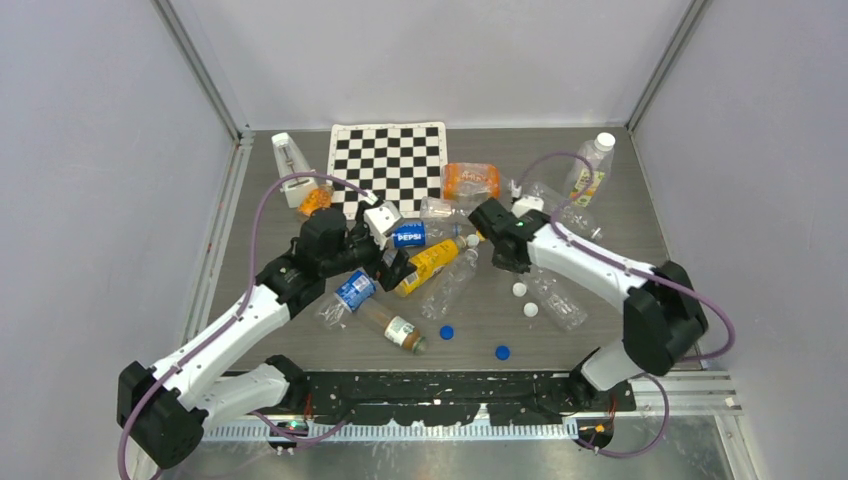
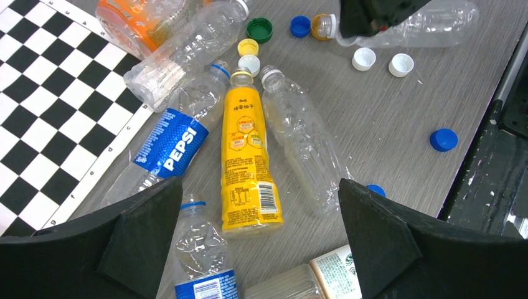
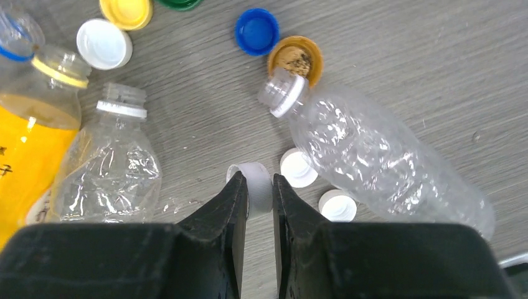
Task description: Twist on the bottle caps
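Right tool (image 3: 258,190) is closed narrow on a small round white plastic screw cap (image 3: 255,179), pinched edge-on between its black fingers, low over the grey wood-grain bench (image 3: 405,62). Two more white caps (image 3: 297,168) lie just beside it, against a clear crumpled plastic bottle (image 3: 386,168) lying on its side. Blue cap (image 3: 256,30), orange cap (image 3: 296,57) and yellow cap (image 3: 126,11) lie loose farther off. Left tool (image 2: 258,187) stands wide, holding nothing, over a yellow-labelled bottle (image 2: 246,162).
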Available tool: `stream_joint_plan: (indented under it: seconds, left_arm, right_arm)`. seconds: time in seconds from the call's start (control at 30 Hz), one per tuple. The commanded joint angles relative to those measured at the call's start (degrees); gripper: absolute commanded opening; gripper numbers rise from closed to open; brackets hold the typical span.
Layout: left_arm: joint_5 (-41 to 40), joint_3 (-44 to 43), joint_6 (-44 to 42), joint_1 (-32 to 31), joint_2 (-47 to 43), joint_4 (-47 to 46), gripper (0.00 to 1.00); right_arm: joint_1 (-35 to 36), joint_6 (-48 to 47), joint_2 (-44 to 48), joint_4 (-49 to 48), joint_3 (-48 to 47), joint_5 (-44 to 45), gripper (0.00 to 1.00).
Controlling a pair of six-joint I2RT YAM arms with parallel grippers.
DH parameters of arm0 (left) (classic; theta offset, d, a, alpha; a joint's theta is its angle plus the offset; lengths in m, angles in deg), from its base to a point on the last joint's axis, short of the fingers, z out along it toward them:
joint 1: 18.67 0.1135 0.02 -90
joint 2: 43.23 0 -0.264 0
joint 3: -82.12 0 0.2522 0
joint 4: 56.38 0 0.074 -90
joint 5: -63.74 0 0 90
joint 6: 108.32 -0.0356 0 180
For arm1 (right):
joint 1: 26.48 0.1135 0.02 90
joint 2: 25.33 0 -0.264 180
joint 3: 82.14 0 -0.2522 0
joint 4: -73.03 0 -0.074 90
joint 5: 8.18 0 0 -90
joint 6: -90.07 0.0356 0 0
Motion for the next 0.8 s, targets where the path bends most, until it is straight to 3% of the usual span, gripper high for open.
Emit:
stream_joint_plan:
  seconds: [0.0,0.5,0.77]
  left_arm:
    - [-0.2,0.1,-0.2,0.3,-2.3,0.0,1.0]
    - [-1.0,0.3,-0.2,0.8,-4.8,0.6,1.0]
    - [-1.2,0.2,-0.2,0.8,-5.1,0.8,0.99]
  right_arm:
    - [6.7,-4.3,-9.8,9.3,-7.9,12.2,0.11]
    - [20.2,-5.1,-33.7,18.2,-17.4,24.6,0.13]
    - [26.6,-3.8,-40.0,21.6,-20.8,26.2,0.25]
